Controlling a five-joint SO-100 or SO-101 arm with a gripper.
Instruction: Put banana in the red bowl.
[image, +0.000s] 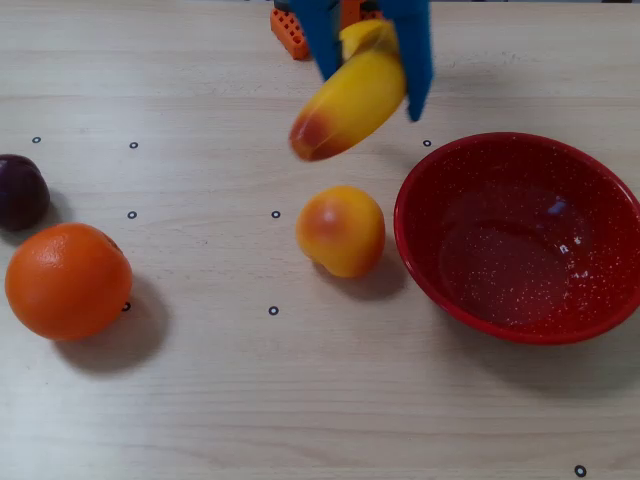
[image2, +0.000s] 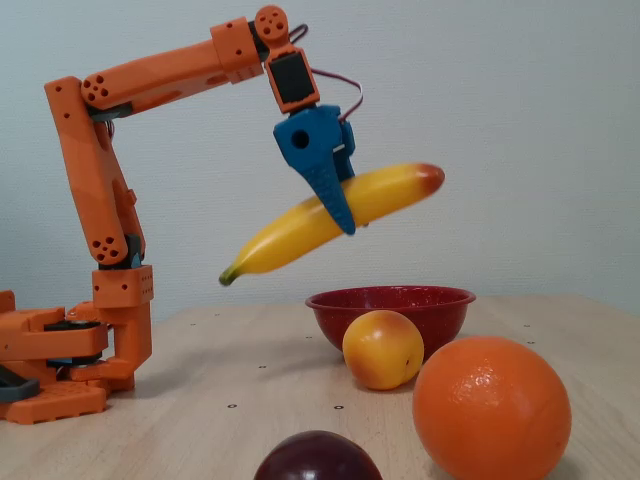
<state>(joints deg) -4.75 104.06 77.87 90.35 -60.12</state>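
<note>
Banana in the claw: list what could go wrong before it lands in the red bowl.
1. The claw pinches the banana near its middle while it hangs tilted, so it may pivot or slip out.
2. In the overhead view the banana is not yet over the red bowl; released now, it would land on the table.
3. A low swing could knock the peach-like fruit beside the rim.
</note>
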